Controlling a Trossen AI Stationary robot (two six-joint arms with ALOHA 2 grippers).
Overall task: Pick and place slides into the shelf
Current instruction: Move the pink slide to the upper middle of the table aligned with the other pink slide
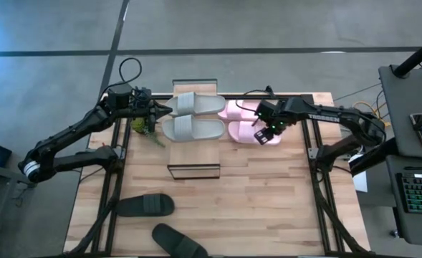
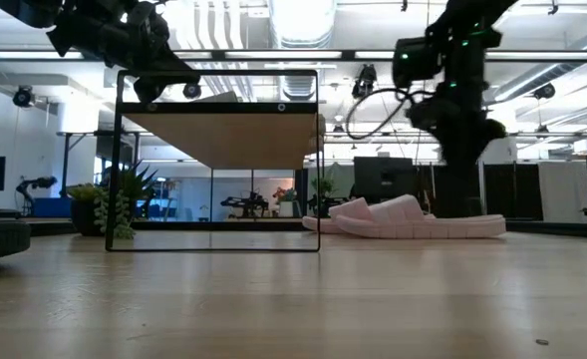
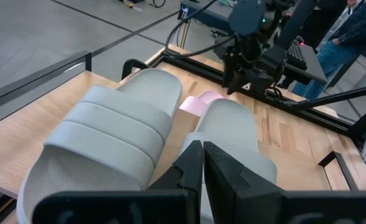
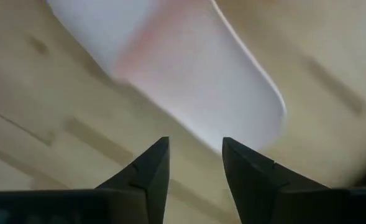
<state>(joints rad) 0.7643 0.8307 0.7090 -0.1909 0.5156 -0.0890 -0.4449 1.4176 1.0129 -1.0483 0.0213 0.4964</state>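
Two grey slides (image 1: 193,104) (image 1: 193,130) lie side by side, soles down, on the shelf's plank top (image 1: 196,152). They also show in the left wrist view (image 3: 108,130) (image 3: 232,134). My left gripper (image 1: 164,109) (image 3: 202,155) is shut and sits at their left ends, over the gap between them. Two pink slides (image 1: 241,110) (image 1: 248,133) (image 2: 413,219) rest on the table right of the shelf. My right gripper (image 1: 266,135) (image 4: 195,146) is open and points down just off the end of the near pink slide (image 4: 189,68). Two black slides (image 1: 146,206) (image 1: 178,240) lie at the table's near left. My left gripper has its shut fingers (image 3: 223,168) at the gap between the grey slides' left ends, coming level from the table's left. I cannot tell whether they touch either slide.
A small green plant (image 1: 145,129) (image 2: 124,204) stands left of the shelf, under the left arm. The shelf's black frame (image 2: 318,160) leaves an open space beneath the plank. Bare tabletop (image 1: 253,201) lies near and to the right. A person (image 3: 356,25) stands beyond the table.
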